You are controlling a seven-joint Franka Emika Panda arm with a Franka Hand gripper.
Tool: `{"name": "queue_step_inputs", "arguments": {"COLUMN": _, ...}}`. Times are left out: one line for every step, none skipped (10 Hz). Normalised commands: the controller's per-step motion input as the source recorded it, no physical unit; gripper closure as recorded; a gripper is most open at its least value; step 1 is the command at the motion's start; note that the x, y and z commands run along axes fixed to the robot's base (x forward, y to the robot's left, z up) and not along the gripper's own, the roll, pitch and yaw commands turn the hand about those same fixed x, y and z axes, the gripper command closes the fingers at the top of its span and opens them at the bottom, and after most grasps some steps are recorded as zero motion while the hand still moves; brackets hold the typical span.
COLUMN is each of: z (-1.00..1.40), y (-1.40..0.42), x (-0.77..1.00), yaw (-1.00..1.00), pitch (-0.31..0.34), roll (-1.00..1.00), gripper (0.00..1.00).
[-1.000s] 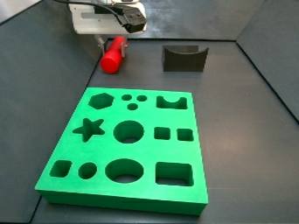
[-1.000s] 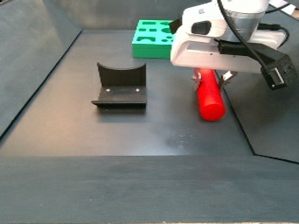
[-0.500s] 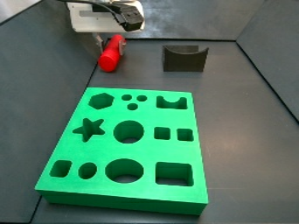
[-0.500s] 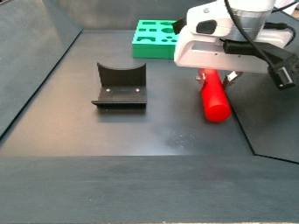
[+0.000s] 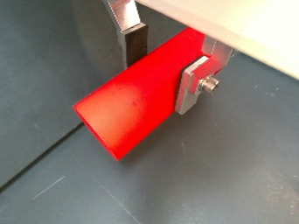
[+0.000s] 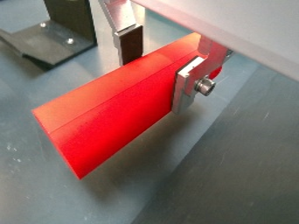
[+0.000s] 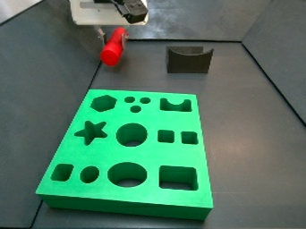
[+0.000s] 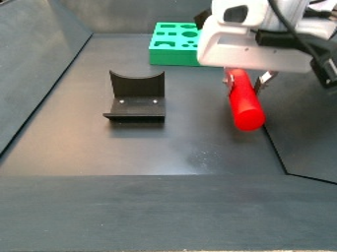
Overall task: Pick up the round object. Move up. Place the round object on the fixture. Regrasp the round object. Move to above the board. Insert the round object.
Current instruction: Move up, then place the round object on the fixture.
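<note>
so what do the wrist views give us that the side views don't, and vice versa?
Wrist views only: the claw's fingers close up, pressed against the peg's sides. Side views only: the board with its cut-outs. Shared: the peg, the claw, and the fixture, standing off to the side.

Dark grey floor beneath my gripper is bearing the green board and the fixture, well apart.
</note>
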Motion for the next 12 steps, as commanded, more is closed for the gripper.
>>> {"name": "queue_step_inputs", "arguments": {"z": 0.51, "y": -0.03, "x": -0.02, "yaw": 0.02, "pitch": -0.013, "roll": -0.1, "gripper": 1.0}}
{"name": "queue_step_inputs", "arguments": {"z": 0.39, "y": -0.02, "x": -0.02, "yaw": 0.02, "pitch": -0.008, "roll": -0.13, "gripper": 1.0}}
{"name": "queue_step_inputs", "arguments": {"z": 0.32, "y": -0.02, "x": -0.03, "yaw": 0.02, "pitch": -0.005, "roll": -0.15, "gripper": 1.0}}
{"name": "queue_step_inputs", "arguments": {"z": 0.25, "y": -0.02, "x": -0.04, "yaw": 0.01, "pitch": -0.011, "roll": -0.16, "gripper": 1.0}}
{"name": "queue_step_inputs", "arguments": {"z": 0.19, "y": -0.01, "x": -0.04, "yaw": 0.0, "pitch": -0.015, "roll": -0.17, "gripper": 1.0}}
{"name": "queue_step_inputs", "arguments": {"z": 1.0, "y": 0.0, "x": 0.0, "yaw": 0.0, "pitch": 0.0, "roll": 0.0, "gripper": 1.0}}
{"name": "queue_step_inputs", "arguments": {"z": 1.0, "y": 0.0, "x": 0.0, "yaw": -0.01, "pitch": -0.004, "roll": -0.01, "gripper": 1.0}}
{"name": "queue_step_inputs", "arguments": {"z": 1.0, "y": 0.0, "x": -0.01, "yaw": -0.01, "pitch": 0.006, "roll": -0.02, "gripper": 1.0}}
{"name": "queue_step_inputs", "arguments": {"z": 1.0, "y": -0.01, "x": -0.02, "yaw": 0.0, "pitch": 0.013, "roll": -0.04, "gripper": 1.0}}
{"name": "queue_step_inputs", "arguments": {"z": 1.0, "y": -0.02, "x": -0.02, "yaw": 0.01, "pitch": 0.013, "roll": -0.07, "gripper": 1.0}}
{"name": "queue_step_inputs", "arguments": {"z": 1.0, "y": -0.02, "x": -0.02, "yaw": 0.02, "pitch": 0.01, "roll": -0.09, "gripper": 1.0}}
{"name": "queue_step_inputs", "arguments": {"z": 1.0, "y": -0.03, "x": -0.03, "yaw": 0.03, "pitch": 0.008, "roll": -0.11, "gripper": 1.0}}
